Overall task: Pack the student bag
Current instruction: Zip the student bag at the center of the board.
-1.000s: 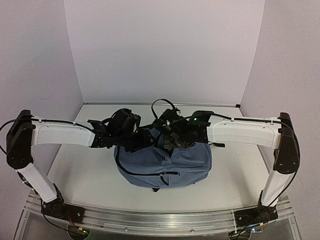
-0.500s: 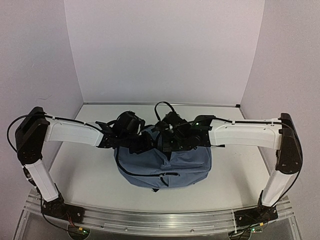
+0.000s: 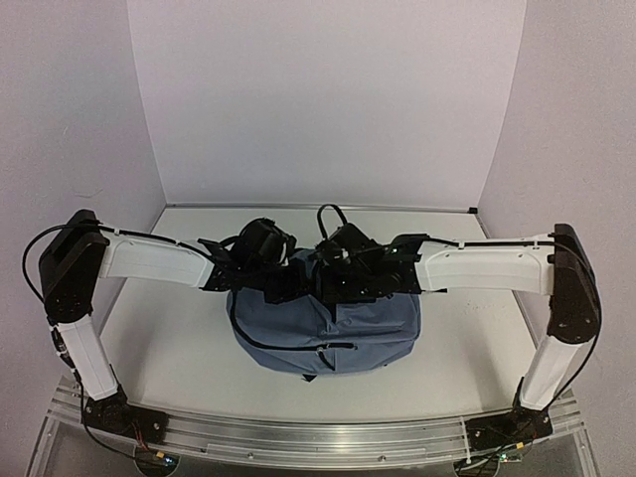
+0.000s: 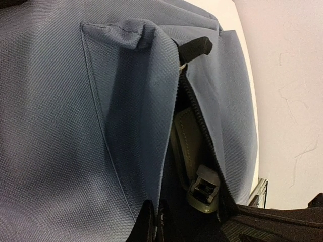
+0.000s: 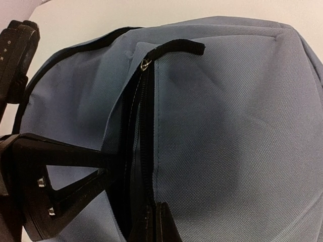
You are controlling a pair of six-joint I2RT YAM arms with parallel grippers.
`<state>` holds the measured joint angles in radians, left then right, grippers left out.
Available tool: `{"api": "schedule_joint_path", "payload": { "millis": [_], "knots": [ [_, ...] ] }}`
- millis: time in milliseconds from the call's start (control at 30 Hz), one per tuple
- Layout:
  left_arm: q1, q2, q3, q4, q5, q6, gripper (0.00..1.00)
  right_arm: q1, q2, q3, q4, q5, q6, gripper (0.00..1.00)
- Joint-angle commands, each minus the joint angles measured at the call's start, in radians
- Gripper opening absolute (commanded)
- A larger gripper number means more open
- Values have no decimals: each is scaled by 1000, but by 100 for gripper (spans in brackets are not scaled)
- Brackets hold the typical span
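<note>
the student bag (image 3: 328,333) sits in the middle of the white tabletop (image 3: 159,343). it is a rounded slate-blue backpack of tightly woven fabric, with a black front zipper (image 3: 298,346) curving across its near face. both arms reach in from the sides and meet over its far top, hiding that part from above.

up close the weave is fine and ribbed, with stitched seams. a black zipper pull (image 5: 179,48) lies at the end of a zipper line that gapes into a dark slit. the right fingers (image 5: 162,226) are pinched together on the fabric lip at one side of the slit. the left fingers (image 5: 65,154), black with a triangular cut-out, are closed on the opposite lip. inside the opening a pale grey strip (image 4: 184,141) shows; what it is cannot be told.

pale lilac walls (image 3: 328,99) enclose the tabletop, and an aluminium rail (image 3: 318,432) runs along its near edge.
</note>
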<state>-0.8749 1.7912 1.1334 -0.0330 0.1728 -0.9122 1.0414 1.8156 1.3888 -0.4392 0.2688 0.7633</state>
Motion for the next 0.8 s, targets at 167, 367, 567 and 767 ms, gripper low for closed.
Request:
{"api": "schedule_joint_path", "payload": {
  "millis": [167,367,567,767],
  "knots": [
    [5,2,79,25,34,16,0,-52,-110,-59,161,-189,-43,43],
    [2,31,125,28,69,8,0,-114,-238,-105,165,-190,-79,77],
    [-4,62,168,28,101,6,7,-244,-357,-219,165,-173,-93,91],
    [23,-25,106,19,108,-3,42,-436,-390,-343,174,-255,-117,97]
  ]
}}
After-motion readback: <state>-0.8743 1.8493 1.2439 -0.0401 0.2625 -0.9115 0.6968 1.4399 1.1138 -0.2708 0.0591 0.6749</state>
